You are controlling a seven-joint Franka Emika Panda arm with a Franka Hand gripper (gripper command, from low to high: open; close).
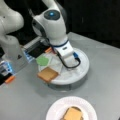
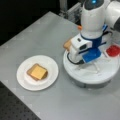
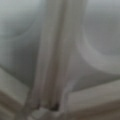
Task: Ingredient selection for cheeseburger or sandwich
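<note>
Resting on grey desk (image 1: 105,75), round divided tray (image 2: 100,75) under end effector (image 2: 86,62), spread or pinched impossible to tell. At seven o'clock, white plate (image 2: 25,80) carrying toast (image 2: 31,71), cheese (image 2: 38,72); toast square (image 1: 47,74), green leaf (image 1: 42,60), red disc (image 2: 113,50) unpicked.

I work over a gray table (image 1: 105,75), which fills most of both front views. Two things rest directly on it. A round white tray (image 1: 83,71) with raised dividers sits right beneath my pincer (image 2: 83,61), which is lowered into it near its middle. A white round plate (image 1: 56,108) lies flat on the table, clear of the tray and well apart from my pincer. In a front view it lies toward the bottom, and in a front view the plate (image 2: 23,80) lies to my pincer's left.
</note>
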